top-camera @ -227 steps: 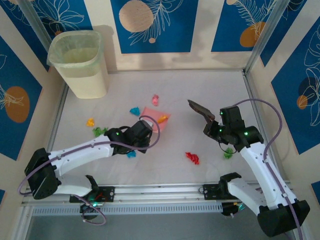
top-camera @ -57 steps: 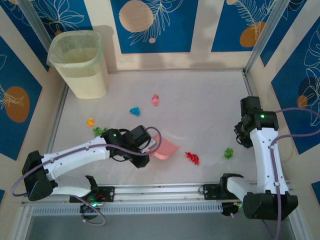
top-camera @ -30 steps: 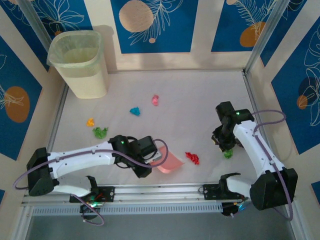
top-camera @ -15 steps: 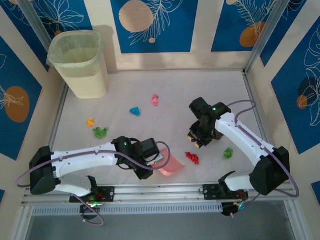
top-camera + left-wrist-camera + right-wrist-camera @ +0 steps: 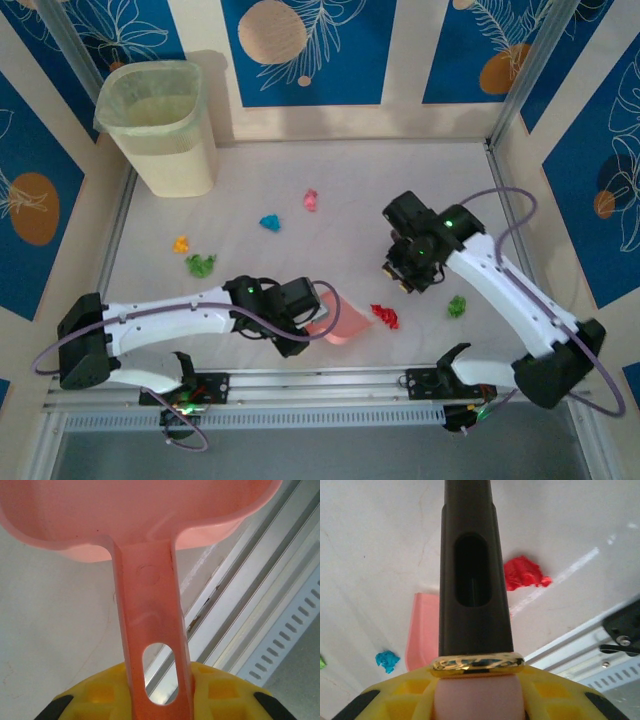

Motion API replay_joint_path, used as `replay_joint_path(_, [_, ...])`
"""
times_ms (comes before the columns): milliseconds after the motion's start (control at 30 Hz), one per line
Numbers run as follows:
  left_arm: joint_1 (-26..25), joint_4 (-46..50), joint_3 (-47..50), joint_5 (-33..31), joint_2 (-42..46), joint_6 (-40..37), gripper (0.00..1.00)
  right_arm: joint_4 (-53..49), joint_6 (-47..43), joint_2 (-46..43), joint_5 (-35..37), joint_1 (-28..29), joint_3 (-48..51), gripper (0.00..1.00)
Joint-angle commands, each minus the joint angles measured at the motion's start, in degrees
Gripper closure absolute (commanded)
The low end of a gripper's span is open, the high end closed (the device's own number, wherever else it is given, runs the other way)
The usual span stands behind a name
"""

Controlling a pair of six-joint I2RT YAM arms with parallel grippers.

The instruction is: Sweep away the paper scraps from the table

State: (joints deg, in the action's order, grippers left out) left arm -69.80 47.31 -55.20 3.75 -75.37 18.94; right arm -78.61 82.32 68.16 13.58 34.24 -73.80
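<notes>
The red scrap [image 5: 384, 316] lies on the table [image 5: 400, 180] between my claws, just beside the dustpan [image 5: 338, 322] which the left claw [image 5: 303, 318] pinches by the handle; the right claw [image 5: 410, 272], pinching the brush [image 5: 472, 580], hangs just behind it; I judge the sweeping is in hand, and next I must push it into the pan.

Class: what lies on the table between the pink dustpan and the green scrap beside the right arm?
A red scrap lies there, nearer the dustpan; the top view shows it.
</notes>
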Motion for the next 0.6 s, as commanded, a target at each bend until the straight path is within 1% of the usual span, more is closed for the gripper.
replay_joint_path(0, [-1.29, -1.34, 1.26, -2.29, 0.8, 1.56, 1.0, -9.5, 3.29, -3.0, 3.54, -0.78, 0.96, 1.0])
replay_joint_path(133, [-2.09, -1.67, 1.41, -3.75, -1.02, 2.44, 1.0, -15.57, 5.75, -3.47, 0.84, 0.28, 2.26, 1.0])
replay_joint_path(200, [-2.05, -3.21, 1.91, -3.67, -1.82, 3.03, 1.0, -18.1, 9.18, -4.09, -0.27, 2.14, 3.32, 1.0])
replay_joint_path(233, [-2.09, -4.15, 2.32, -3.5, -2.41, 3.28, 1.0, -18.61, 11.73, -4.69, -1.1, 4.16, 4.35, 1.0])
replay_joint_path(300, [-2.19, -5.77, 3.09, -3.65, -3.25, 3.89, 1.0, -18.62, 15.34, -5.48, -1.72, 7.17, 5.77, 1.0])
replay_joint_path(367, [-2.31, -7.13, 3.78, -3.75, -3.92, 4.25, 1.0, -19.08, 17.51, -5.58, -1.19, 8.76, 6.37, 1.0])
replay_joint_path(500, [-2.27, -8.97, 4.22, -3.53, -5.6, 4.29, 1.0, -17.21, 17.48, -4.89, -0.51, 9.29, 6.74, 1.0])
replay_joint_path(567, [-2.27, -8.94, 4.17, -3.55, -6.19, 4.09, 1.0, -16.26, 18.68, -4.71, -1.74, 9.64, 6.98, 1.0])
